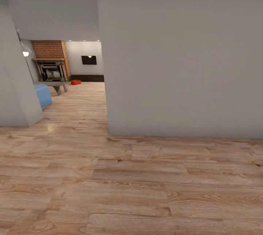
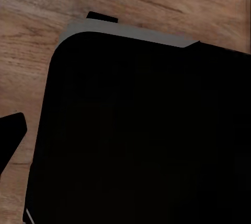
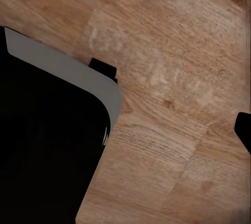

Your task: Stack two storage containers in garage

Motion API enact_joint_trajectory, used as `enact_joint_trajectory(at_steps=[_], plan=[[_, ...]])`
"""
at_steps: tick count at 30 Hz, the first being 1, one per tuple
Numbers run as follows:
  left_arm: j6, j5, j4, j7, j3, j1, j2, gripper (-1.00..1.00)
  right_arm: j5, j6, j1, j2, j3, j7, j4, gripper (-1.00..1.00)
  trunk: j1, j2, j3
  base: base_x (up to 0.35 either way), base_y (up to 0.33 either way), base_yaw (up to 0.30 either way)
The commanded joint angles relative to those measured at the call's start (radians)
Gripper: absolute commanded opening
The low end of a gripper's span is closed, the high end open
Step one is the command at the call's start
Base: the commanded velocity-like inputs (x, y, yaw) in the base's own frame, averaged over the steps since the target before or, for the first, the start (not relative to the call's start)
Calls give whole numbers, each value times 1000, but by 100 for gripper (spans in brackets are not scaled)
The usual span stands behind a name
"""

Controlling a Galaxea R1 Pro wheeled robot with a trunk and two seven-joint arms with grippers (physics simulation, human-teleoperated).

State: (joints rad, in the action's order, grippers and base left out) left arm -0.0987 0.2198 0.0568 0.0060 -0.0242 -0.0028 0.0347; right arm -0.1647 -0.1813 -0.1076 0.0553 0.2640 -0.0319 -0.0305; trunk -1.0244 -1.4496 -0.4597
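Observation:
One orange-red storage container (image 1: 76, 81) lies far off on the living room's wood floor (image 1: 84, 96), seen through the opening at the left, just right of the brick fireplace (image 1: 51, 60). The other container is out of view, as is the garage. In the left wrist view a dark fingertip (image 2: 10, 138) pokes in beside my black base (image 2: 141, 135) over the planks. The right wrist view has a dark fingertip (image 3: 243, 130) at the frame's edge, with my base (image 3: 47, 151) opposite. Nothing is seen held by either gripper.
A broad pale grey wall (image 1: 182, 56) stands straight ahead and a second wall corner (image 1: 14, 81) at the left, leaving a passage between them. Beyond are a blue sofa end (image 1: 43, 95), a low grey table (image 1: 56, 85) and a dark wall screen (image 1: 88, 60).

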Motion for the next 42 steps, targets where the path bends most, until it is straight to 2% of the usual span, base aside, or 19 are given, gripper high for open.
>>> enact_joint_trajectory(at_steps=[1,11,42], plan=[[-3,4,0,1,-2,0,0,100,-10,-5,-1,0,-1,-3,-3,100,-1,0,-1,325,0,0],[-6,3,0,2,-2,0,1,100,-2,7,-1,-14,-4,-3,-3,100,-1,0,-1,325,0,0],[-7,3,0,2,-2,0,1,100,4,-3,-1,-11,-11,-6,-3,100,-1,0,-1,325,0,10]])
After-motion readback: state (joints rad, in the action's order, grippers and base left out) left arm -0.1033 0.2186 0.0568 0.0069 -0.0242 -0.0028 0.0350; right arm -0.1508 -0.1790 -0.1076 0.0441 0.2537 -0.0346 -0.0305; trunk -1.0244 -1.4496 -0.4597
